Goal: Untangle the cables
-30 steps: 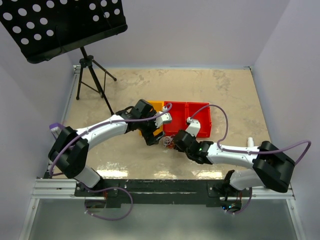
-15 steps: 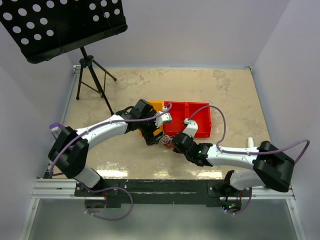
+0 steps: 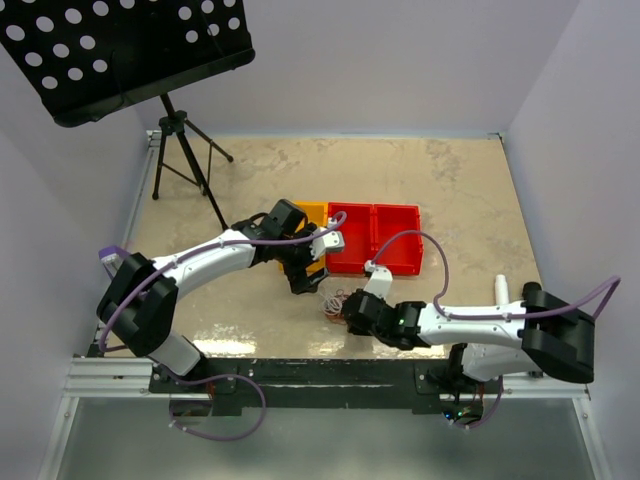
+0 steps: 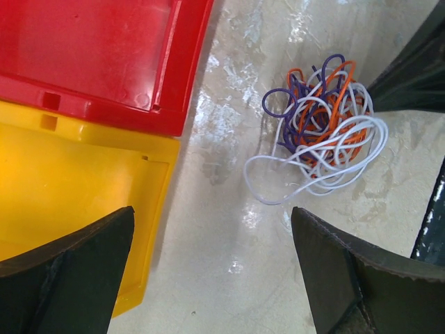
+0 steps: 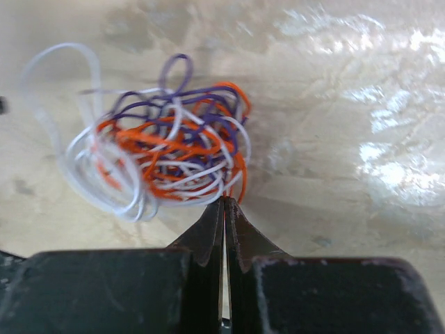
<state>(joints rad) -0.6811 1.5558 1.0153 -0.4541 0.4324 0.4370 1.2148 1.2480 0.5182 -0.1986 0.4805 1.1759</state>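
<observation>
The cables (image 3: 333, 302) are one tangled ball of white, orange and purple strands lying on the table in front of the bins. They also show in the left wrist view (image 4: 323, 129) and the right wrist view (image 5: 167, 149). My right gripper (image 3: 347, 315) is shut, and its tips (image 5: 224, 202) pinch a strand at the near edge of the tangle. My left gripper (image 3: 303, 280) is open and empty (image 4: 212, 223). It hangs over the bare table between the yellow bin and the tangle, apart from the cables.
Two red bins (image 3: 372, 240) and a yellow bin (image 3: 312, 212) stand side by side behind the tangle, and both colours show in the left wrist view, red (image 4: 104, 62) and yellow (image 4: 76, 188). A black music stand (image 3: 120, 50) on a tripod (image 3: 185, 150) is at the back left.
My right gripper has drawn back toward the near edge, and the tangle has come with it, away from the red bin. The left arm has barely moved.
</observation>
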